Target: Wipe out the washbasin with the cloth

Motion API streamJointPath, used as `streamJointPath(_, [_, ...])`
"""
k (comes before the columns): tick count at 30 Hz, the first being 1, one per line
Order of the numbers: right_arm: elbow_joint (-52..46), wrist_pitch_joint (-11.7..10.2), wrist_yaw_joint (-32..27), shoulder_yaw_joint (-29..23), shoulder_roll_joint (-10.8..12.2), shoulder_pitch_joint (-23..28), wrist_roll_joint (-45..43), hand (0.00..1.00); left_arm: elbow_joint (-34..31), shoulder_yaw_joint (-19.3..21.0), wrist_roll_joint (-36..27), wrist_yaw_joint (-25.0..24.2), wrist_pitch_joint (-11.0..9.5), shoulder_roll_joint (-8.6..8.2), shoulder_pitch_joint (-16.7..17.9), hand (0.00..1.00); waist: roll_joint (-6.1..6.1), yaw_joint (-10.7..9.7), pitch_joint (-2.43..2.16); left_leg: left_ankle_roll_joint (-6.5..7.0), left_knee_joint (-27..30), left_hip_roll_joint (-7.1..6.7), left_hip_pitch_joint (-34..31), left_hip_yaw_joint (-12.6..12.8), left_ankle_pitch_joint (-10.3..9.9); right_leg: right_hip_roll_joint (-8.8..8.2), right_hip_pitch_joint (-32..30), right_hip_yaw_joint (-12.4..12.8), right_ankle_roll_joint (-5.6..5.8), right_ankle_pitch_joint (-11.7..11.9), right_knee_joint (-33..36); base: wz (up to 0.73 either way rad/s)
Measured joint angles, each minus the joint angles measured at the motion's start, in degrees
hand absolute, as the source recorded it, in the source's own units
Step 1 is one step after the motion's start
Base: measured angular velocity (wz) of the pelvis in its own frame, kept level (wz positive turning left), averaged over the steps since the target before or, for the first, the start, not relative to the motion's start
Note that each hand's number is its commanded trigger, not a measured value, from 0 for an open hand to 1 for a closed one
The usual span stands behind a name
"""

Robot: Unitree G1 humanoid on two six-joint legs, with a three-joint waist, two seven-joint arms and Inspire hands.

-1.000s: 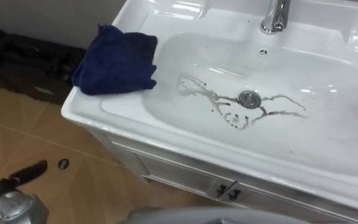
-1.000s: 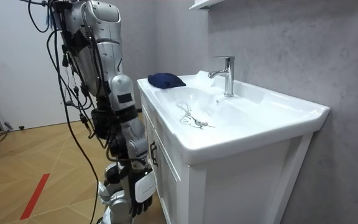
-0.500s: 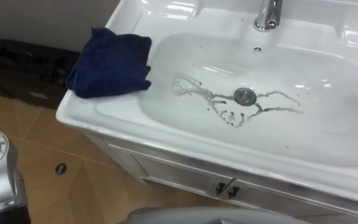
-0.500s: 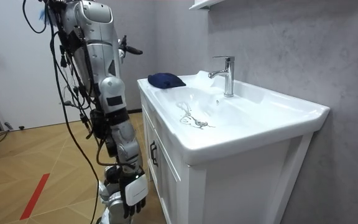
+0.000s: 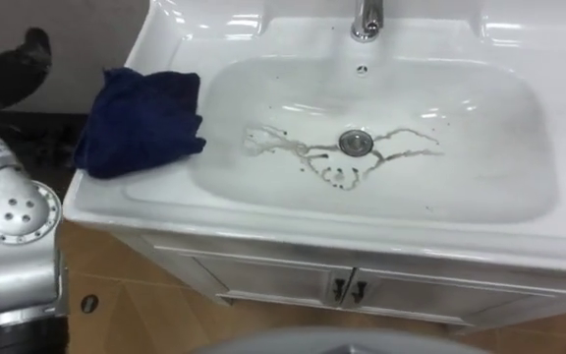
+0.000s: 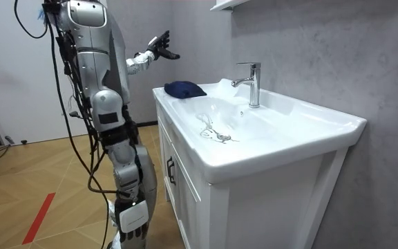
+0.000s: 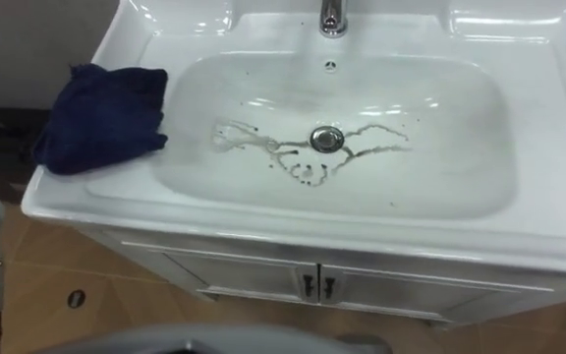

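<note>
- Nearest, low beside the cabinet [image 5: 352, 290], the right hand [image 6: 131, 218] hangs at the robot's side in the room view. I cannot tell whether it is open or closed.
- The basin [image 5: 362, 231] has not been wiped: brown streaks [image 5: 322, 162] branch out from the drain [image 5: 356, 142] just as they did 1 second ago.
- The blue cloth [image 5: 141, 120] lies bunched on the basin's left rim, unmoved and untouched by either hand.
- What has changed is the left arm. It hung low a second ago and is now raised, with the left hand [image 6: 161, 50] spread wide and empty in the air, near the cloth but clear of it. This looks like the start of a reach for the cloth, so the wiping has not begun.
- The eye views have also shifted to face the basin more squarely, which is the camera's own move.
- Farthest, the tap [image 5: 367, 20] is cut off by the top edge, and the left hand is a dark shape at the eye views' left edge.
</note>
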Motion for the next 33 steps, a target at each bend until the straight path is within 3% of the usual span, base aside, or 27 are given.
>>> streamJointPath(4, [0.06,0.03,-0.25,0.00,0.01,-0.17,0.13,0.00,2.25,-1.74,3.83,-0.93,-0.01,0.00,-0.02,0.00,-0.47,-0.91,-0.02,0.00,-0.42,0.19,0.45,0.90,0.00,0.20,0.04,1.35,0.00,0.00,-0.04,-0.14])
streamJointPath(10, [0.07,0.58,-0.56,0.11,0.03,-0.39,2.31,0.00,6.39,-5.98,4.20,-2.23,0.21,0.00,-0.31,0.00,-0.79,-1.62,-0.04,-0.07,-1.36,0.57,0.92,2.18,0.03,0.70,-0.72,3.24,-0.09,0.05,-0.08,-0.12])
streamJointPath(13, [0.06,0.92,-0.55,0.37,0.03,-0.98,2.39,0.00,7.11,-7.79,4.07,-3.68,1.29,0.02,-0.62,0.00,-1.03,-1.59,0.00,-0.14,-1.25,0.70,0.74,2.82,0.07,0.91,-1.10,4.28,-0.38,0.23,-0.18,-0.16])
streamJointPath(16, [0.74,1.52,-1.02,0.62,0.17,-1.36,2.33,0.00,12.71,-9.99,4.07,-6.65,1.65,0.07,-1.20,0.00,-1.11,-1.71,0.01,-0.14,-0.73,0.69,1.08,2.76,0.07,0.95,-0.78,4.83,-0.39,0.24,-0.25,-0.12])
streamJointPath(18, [0.71,1.55,-1.59,0.55,0.40,-1.83,2.21,0.00,15.87,-10.81,4.01,-9.04,3.08,0.05,-1.17,0.00,-0.93,-2.32,-0.12,-0.14,-0.72,0.69,0.67,2.76,0.07,0.98,-0.99,4.94,-0.39,0.24,-0.21,-0.03])
streamJointPath(23, [0.48,2.66,-2.50,0.46,0.28,-1.81,1.66,0.00,16.29,-10.83,4.02,-11.13,3.72,-0.02,-1.14,0.00,-1.51,-2.66,-0.21,-0.14,-0.55,0.74,0.63,2.88,0.07,0.99,-1.53,4.83,-0.57,0.36,-0.14,0.01])
streamJointPath(28, [0.33,3.26,-2.48,0.39,0.31,-1.72,1.60,0.00,16.63,-10.86,4.03,-12.76,4.14,-0.03,-1.14,0.00,-1.03,-2.72,-0.49,-0.13,-0.55,0.76,0.75,2.92,0.07,0.98,-1.52,4.91,-0.60,0.41,0.15,-0.01])
streamJointPath(33, [-0.44,3.95,-2.68,0.40,0.25,-1.71,1.76,0.00,18.34,-10.87,6.85,-13.29,4.70,-0.02,-0.97,0.00,-0.75,-2.57,-0.42,-0.21,-1.09,0.90,0.94,2.87,0.10,1.18,-1.20,5.24,-0.70,0.47,0.86,-0.01])
